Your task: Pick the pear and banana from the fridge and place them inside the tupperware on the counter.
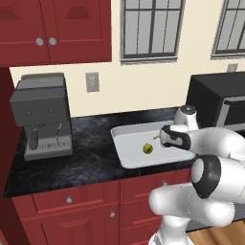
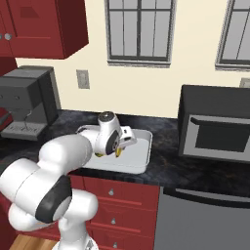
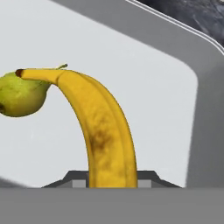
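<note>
Nearest, the gripper [image 3: 112, 177]: jaws pinched on the banana [image 3: 103, 127], which rises curved from between them in the hand view, its dark tip overlapping the pear [image 3: 22, 94] in that view; whether the two touch cannot be told; in the right base view the banana [image 2: 118, 152] pokes out below the hand, over the tupperware [image 2: 139, 158].
Next, the pear [image 1: 148, 149]: lies on the tupperware floor [image 1: 131, 146] in the left base view, left of the gripper [image 1: 162, 137], bare floor around it up to the raised rim.
Beyond, the counter [image 1: 91, 158]: black marbled top; open stone between tray and coffee machine [image 1: 42, 115]; the microwave [image 2: 217, 124] stands past the tray's right edge; red cabinets [image 1: 72, 198] below the front edge.
</note>
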Available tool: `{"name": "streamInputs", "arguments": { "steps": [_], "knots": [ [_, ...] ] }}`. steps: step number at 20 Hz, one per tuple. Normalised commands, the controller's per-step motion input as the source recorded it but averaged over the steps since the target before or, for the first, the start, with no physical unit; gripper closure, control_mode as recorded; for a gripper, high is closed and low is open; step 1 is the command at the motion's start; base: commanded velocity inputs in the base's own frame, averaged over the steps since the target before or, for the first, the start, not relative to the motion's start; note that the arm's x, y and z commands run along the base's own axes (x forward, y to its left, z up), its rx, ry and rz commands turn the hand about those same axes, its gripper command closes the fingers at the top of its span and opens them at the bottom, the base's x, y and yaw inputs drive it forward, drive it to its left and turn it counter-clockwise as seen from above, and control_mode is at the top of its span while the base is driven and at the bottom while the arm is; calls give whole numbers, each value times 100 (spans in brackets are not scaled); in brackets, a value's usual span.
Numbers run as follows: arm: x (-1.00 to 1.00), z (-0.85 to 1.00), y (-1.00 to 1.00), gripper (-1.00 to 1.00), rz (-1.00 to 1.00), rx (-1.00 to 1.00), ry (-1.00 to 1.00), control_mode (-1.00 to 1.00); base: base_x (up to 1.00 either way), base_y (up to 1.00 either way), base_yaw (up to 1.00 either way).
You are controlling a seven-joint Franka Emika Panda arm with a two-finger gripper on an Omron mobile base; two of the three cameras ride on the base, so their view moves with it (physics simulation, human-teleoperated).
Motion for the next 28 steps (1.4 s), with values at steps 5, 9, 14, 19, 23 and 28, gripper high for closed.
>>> {"name": "streamInputs", "arguments": {
  "steps": [5,9,14,19,23,28],
  "knots": [
    [61,-31,-3,100,0,0,0,-100,0,0,0],
    [53,-29,-3,100,0,0,0,-100,0,0,0],
    [42,-28,-2,-100,0,0,0,-100,0,0,0],
    [23,-2,-2,-100,0,0,0,-100,0,0,0],
    [27,0,-1,-100,0,0,0,-100,0,0,0],
    [-71,64,0,-100,0,0,0,-100,0,0,0]
  ]
}}
